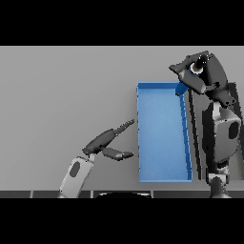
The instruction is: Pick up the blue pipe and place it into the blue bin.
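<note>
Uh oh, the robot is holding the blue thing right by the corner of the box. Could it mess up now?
Maybe. The right hand holds the blue pipe over the far right corner of the blue bin, near its rim, so a release here might let it tip outside or catch on the wall. Most of the pipe is hidden under the hand, so how secure the grip is can't be judged. The left hand rests open close beside the bin and could nudge it.

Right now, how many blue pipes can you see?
1: the blue pipe is in the right hand, at the blue bin's far right corner. Others could be hidden behind the arm.
</note>
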### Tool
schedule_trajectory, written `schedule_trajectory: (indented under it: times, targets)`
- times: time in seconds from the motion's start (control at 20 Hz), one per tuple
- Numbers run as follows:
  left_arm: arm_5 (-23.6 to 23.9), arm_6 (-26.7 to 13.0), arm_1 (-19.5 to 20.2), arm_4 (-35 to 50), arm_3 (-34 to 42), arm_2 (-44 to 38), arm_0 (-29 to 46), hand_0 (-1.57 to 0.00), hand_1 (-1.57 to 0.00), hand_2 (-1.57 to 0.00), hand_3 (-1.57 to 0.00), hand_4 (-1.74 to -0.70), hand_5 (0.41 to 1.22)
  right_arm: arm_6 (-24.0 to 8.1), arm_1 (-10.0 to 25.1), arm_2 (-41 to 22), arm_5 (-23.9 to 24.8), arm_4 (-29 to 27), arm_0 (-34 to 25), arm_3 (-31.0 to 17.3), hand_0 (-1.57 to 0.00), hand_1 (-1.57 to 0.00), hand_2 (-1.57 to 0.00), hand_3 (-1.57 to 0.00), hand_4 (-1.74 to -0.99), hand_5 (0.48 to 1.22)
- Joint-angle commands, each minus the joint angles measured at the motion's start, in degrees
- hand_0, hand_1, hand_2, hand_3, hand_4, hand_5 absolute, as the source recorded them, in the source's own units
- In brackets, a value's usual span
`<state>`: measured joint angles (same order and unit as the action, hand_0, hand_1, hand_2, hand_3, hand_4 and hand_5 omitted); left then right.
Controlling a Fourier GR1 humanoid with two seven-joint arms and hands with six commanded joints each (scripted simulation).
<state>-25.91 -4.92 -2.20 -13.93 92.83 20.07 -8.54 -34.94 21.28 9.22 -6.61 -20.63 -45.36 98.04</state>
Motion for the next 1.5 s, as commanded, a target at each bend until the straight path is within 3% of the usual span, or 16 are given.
schedule_trajectory:
  times: [0.0, 0.25, 0.5, 0.7, 0.75, 0.8, 0.95, 1.0, 1.05, 1.1, 1.15, 1.25, 1.3, 1.45]
  targets:
    - [-0.1, -0.6, -0.1, 0.3, 0.5, 0.0, -0.1, 0.0, 0.0, 0.0, 0.0, -0.87, 0.418, 0.0, 0.3, 0.2, 0.4, -0.3, 2.3, 0.4, -1.57, -1.57, -1.57, -1.57, -1.741, 1.221]
    - [0.0, -1.2, -0.7, 0.5, 0.3, 0.3, 0.4, 0.0, 0.0, 0.0, 0.0, -0.87, 0.422, 0.0, 0.7, -1.9, 2.3, 0.3, 16.6, 4.9, -1.57, -1.57, -1.57, -1.57, -1.741, 1.221]
    - [-0.3, -1.1, -0.2, 1.2, 1.9, 0.5, 2.1, 0.0, 0.0, 0.0, 0.0, -0.88, 0.428, 0.0, 5.0, -8.0, 12.0, -1.6, 28.8, 8.0, -1.57, -1.57, -1.57, -1.57, -1.741, 1.221]
    - [0.0, -1.5, -0.8, 0.9, 1.0, 0.6, 1.3, 0.0, 0.0, 0.0, 0.0, -0.89, 0.422, 0.9, 7.3, -12.7, 18.8, 0.3, 33.1, 8.4, -1.57, -1.57, -1.57, -1.52, -1.741, 1.221]
    - [0.1, -1.5, -0.8, 0.8, 1.1, 0.7, 1.4, 0.0, 0.0, 0.0, 0.0, -0.89, 0.42, 1.0, 7.4, -13.8, 20.7, 1.5, 33.8, 9.5, -1.57, -1.57, -1.57, -1.26, -1.741, 1.221]
    - [-0.3, -1.4, -0.5, 0.8, 1.2, 0.7, 1.2, 0.0, 0.0, 0.0, 0.0, -0.89, 0.42, 1.9, 8.0, -15.0, 22.3, 2.7, 34.2, 9.6, -1.57, -1.57, -1.57, -1.13, -1.741, 1.221]
    - [-0.5, -1.0, -0.2, 0.9, 2.1, 1.1, 2.2, 0.0, 0.0, 0.0, 0.0, -0.88, 0.421, 9.1, 10.7, -18.0, 27.8, 3.1, 35.2, 7.1, -1.57, -1.55, -1.57, -0.85, -1.741, 1.221]
    - [-0.5, -1.2, 0.2, 1.0, 2.1, 0.7, 2.2, 0.0, 0.0, 0.0, 0.0, -0.88, 0.421, 14.4, 11.5, -19.9, 28.8, 2.3, 35.5, 5.2, -1.46, -1.34, -1.34, -0.79, -1.678, 1.221]
    - [-0.3, -1.4, 0.1, 0.7, 2.0, 0.9, 2.3, 0.0, 0.0, 0.0, 0.0, -0.88, 0.422, 19.2, 13.0, -21.6, 29.9, 0.7, 36.2, 3.5, -1.17, -1.07, -1.07, -0.63, -1.592, 1.221]
    - [-0.1, -1.7, 0.1, 0.6, 2.1, 0.8, 2.1, 0.0, 0.0, 0.0, 0.0, -0.88, 0.422, 21.9, 14.7, -23.6, 31.0, -0.8, 36.8, 1.5, -0.94, -0.85, -0.86, -0.5, -1.503, 1.221]
    - [-0.2, -1.7, 0.0, 0.7, 2.1, 0.9, 1.9, 0.0, 0.0, 0.0, 0.0, -0.88, 0.425, 18.6, 16.6, -25.9, 31.8, -2.9, 37.4, 0.0, -0.75, -0.68, -0.68, -0.4, -1.413, 1.221]
    - [-0.2, -2.4, -0.2, 0.7, 2.4, 1.0, 1.7, 0.0, 0.0, 0.0, 0.0, -0.88, 0.428, 4.9, 22.2, -31.1, 30.9, -5.4, 34.2, 0.2, -0.48, -0.44, -0.44, -0.26, -1.275, 1.186]
    - [-0.5, -2.5, -0.3, 1.2, 2.3, 1.0, 1.5, 0.0, 0.0, 0.0, 0.0, -0.88, 0.43, 0.0, 25.3, -34.9, 31.1, -8.2, 32.7, -0.9, -0.38, -0.35, -0.35, -0.21, -1.219, 1.137]
    - [-0.2, -2.3, -0.5, 0.9, 3.1, 1.6, 2.8, 0.0, 0.0, 0.0, 0.0, -0.89, 0.428, 0.0, 34.8, -47.5, 32.2, -17.4, 26.3, -2.9, -0.2, -0.18, -0.18, -0.1, -1.11, 0.979]
